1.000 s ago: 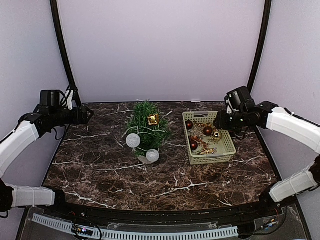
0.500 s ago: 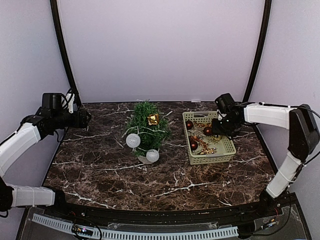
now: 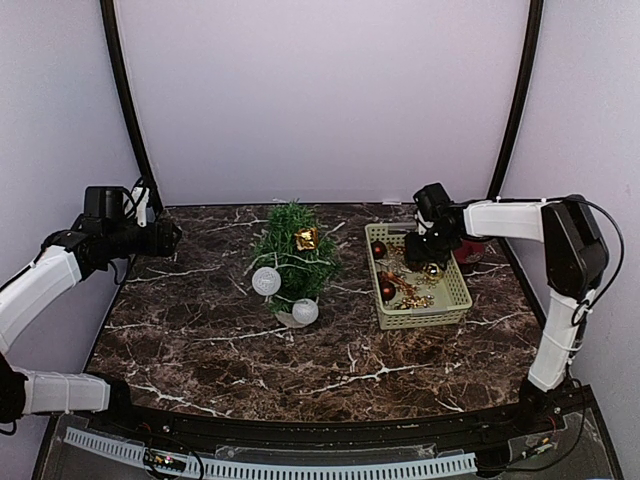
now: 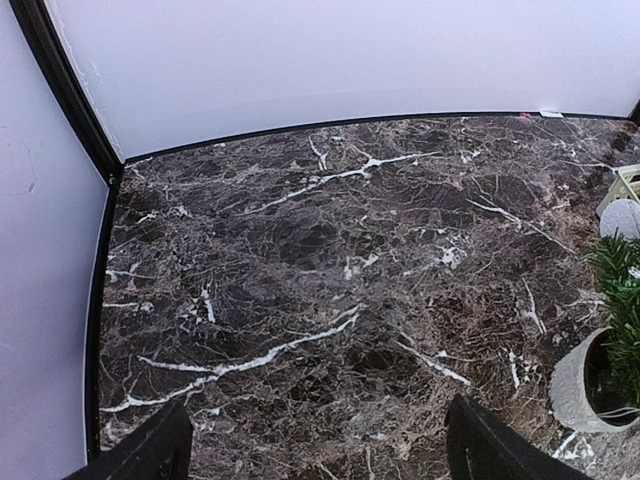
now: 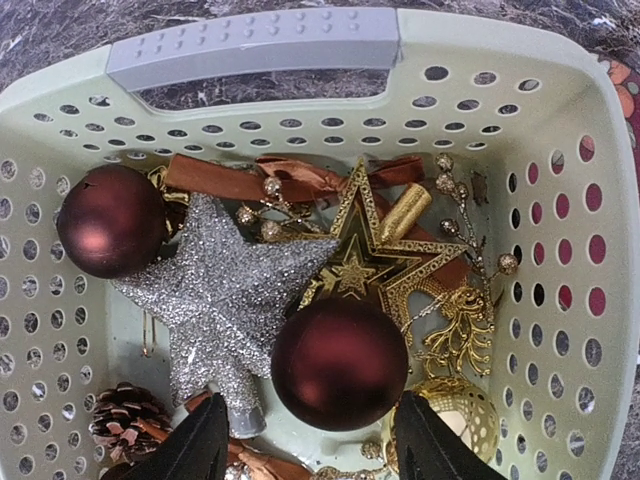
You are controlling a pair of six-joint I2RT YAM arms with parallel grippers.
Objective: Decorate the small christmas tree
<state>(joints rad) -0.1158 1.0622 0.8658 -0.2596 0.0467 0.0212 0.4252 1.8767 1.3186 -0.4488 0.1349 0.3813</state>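
The small christmas tree [image 3: 292,256] stands in its white pot at the table's middle, with two white balls [image 3: 266,281] and a gold ornament [image 3: 306,238] on it. Its pot [image 4: 577,384] shows at the right edge of the left wrist view. My right gripper [image 3: 422,250] is open, low over the far half of the pale green basket [image 3: 456,297]. In the right wrist view its fingers [image 5: 205,445] straddle a dark red ball [image 5: 340,365] without touching it. My left gripper [image 3: 166,236] is open and empty above the table's far left, well away from the tree.
The basket [image 5: 560,150] also holds a second dark red ball [image 5: 110,220], a silver glitter star [image 5: 225,290], a gold star [image 5: 372,262], a gold filigree ball [image 5: 452,415], a pine cone [image 5: 125,425] and ribbons. Dark marble table [image 4: 300,250]; white walls behind and at the sides.
My right gripper has swung left and come down over the basket's far half. My left arm has barely moved.
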